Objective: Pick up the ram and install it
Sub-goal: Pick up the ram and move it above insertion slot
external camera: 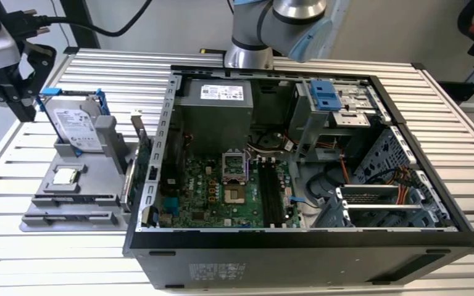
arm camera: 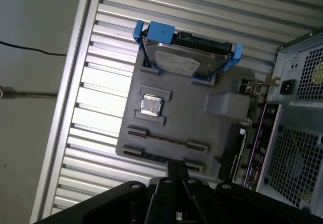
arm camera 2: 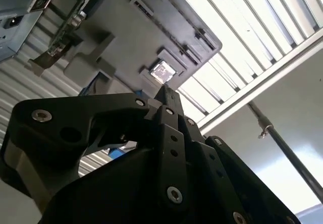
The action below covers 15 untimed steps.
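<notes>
Dark ram [arm camera: 166, 140] on edge in grey tray [arm camera: 186, 118] slot, just ahead of clenched, empty gripper [arm camera: 176, 166] tips. Exterior view adds motherboard [external camera: 220, 191], frame centre.

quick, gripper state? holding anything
Gripper: closed, holding nothing. It hangs over the grey holder, where the ram sits in its slot.

The ram [arm camera: 167, 140], a long, thin, dark circuit-board stick, was seen set on edge in a grey holder tray [arm camera: 186, 118], to the exterior view's left of the open computer case [external camera: 303, 246].
</notes>
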### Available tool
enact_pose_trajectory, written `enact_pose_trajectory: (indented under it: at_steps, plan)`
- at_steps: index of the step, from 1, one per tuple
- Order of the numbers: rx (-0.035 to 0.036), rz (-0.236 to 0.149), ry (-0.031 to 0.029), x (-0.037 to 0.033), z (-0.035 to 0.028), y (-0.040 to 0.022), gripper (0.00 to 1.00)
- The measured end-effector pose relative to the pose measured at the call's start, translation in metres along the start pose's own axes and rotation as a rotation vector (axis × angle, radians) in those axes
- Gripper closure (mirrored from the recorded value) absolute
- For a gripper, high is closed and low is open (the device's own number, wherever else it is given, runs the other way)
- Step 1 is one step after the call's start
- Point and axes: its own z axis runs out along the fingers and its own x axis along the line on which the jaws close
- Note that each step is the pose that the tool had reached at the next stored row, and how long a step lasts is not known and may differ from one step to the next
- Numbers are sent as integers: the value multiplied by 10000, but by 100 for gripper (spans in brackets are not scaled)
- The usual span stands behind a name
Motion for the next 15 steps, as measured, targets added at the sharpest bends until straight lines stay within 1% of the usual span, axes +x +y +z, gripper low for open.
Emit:
enact_pose_trajectory:
  at_steps: [15]
  plan:
    - [136, -1312, 75, -1, 0, 2, 100]
